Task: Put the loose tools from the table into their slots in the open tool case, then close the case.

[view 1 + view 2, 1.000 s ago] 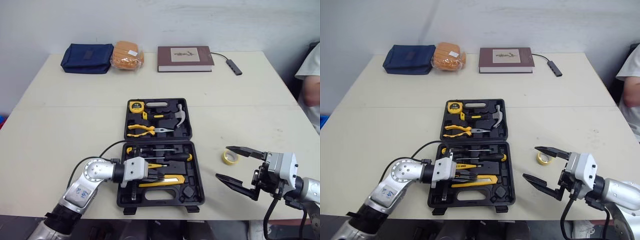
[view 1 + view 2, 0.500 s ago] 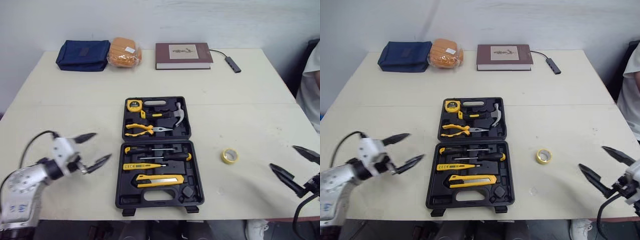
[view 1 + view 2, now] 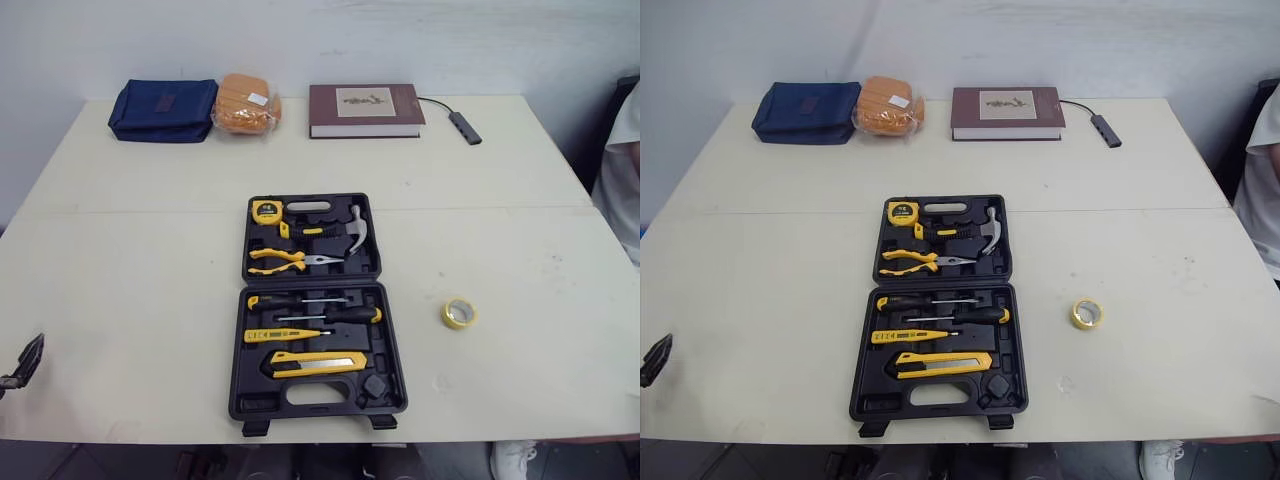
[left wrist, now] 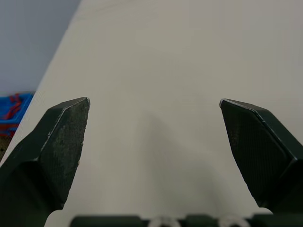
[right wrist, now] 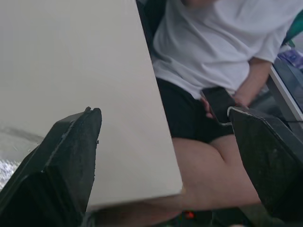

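Note:
The black tool case (image 3: pixel 385 300) lies open in the middle of the table. Its far half holds a tape measure (image 3: pixel 267 210), pliers (image 3: pixel 285 261) and a hammer (image 3: pixel 356 230). The near half holds screwdrivers (image 3: pixel 315 307), a yellow tester (image 3: pixel 285 334) and a utility knife (image 3: pixel 315 361). A yellow tape roll (image 3: pixel 459 313) lies loose on the table to the right of the case. My left gripper (image 4: pixel 154 101) is open over bare table, far left of the case; one fingertip (image 3: pixel 26 360) shows at the table's near left. My right gripper (image 5: pixel 163 111) is open and empty at the table's right edge.
Along the far edge lie a blue pouch (image 3: pixel 162 97), an orange packet (image 3: pixel 246 104), a brown book (image 3: pixel 366 110) and a cabled adapter (image 3: pixel 466 128). A seated person in a white shirt (image 5: pixel 213 42) holds a phone (image 5: pixel 218 103) just past the table's right edge.
The left gripper left the near half of the case, opened and drew back to the far left. The right gripper drew back to the right edge, still open. The camera shifted slightly.

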